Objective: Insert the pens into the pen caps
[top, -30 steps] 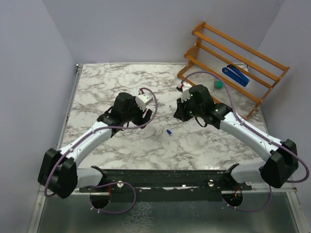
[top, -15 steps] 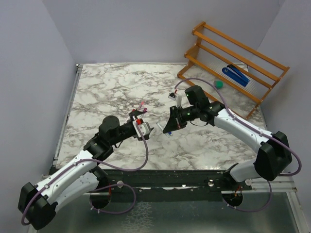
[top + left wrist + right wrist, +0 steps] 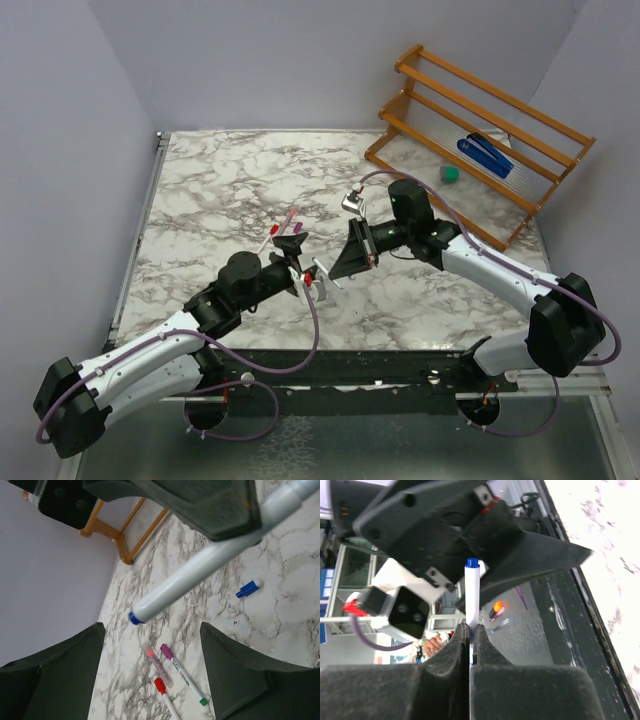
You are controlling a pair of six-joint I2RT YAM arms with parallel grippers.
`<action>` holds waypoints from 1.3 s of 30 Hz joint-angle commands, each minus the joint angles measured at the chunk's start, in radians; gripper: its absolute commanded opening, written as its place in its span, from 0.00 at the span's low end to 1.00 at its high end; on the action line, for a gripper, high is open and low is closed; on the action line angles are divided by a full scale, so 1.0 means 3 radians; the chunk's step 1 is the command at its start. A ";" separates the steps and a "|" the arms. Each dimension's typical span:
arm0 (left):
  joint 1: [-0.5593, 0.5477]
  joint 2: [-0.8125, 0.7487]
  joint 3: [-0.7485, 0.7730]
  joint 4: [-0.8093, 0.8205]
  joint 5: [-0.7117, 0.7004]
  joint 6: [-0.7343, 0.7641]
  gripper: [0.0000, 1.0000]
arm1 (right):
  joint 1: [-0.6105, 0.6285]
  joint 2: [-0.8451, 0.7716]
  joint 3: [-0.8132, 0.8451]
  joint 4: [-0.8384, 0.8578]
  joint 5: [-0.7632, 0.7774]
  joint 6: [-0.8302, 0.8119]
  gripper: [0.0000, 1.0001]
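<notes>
Blue-tipped pen (image 3: pixel 471 592) pinched in right fingers (image 3: pixel 442 655), left fingers (image 3: pixel 240 680) wide apart, empty, nearby

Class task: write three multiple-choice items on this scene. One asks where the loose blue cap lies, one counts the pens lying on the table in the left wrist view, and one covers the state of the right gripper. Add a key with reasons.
1. Where does the loose blue cap lie?
A. on the marble table
B. in a cup
C. pushed onto a pen

2. How many pens lie on the table in the left wrist view?
A. one
B. three
C. six

3. The right gripper is:
A. wide open
B. shut on nothing
C. shut on the white pen

Key:
1 A, the cap rests alone on the marble.
2 B, pink-, purple- and red-tipped ones lie side by side.
3 C, its fingers pinch the barrel of the pen.
</notes>
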 commanded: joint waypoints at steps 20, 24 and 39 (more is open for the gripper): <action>-0.0193 -0.0239 -0.0056 0.0254 0.0126 0.0101 0.65 | -0.0015 0.0404 -0.0174 0.0761 -0.0210 0.0701 0.00; -0.0194 -0.0129 -0.0012 0.0212 0.0278 0.0009 0.65 | -0.0015 0.0489 -0.0150 0.0756 -0.0220 0.0696 0.00; -0.0247 0.0155 0.0069 0.0076 0.0296 -0.0024 0.47 | -0.0015 0.0552 -0.0182 0.0908 -0.0256 0.0796 0.00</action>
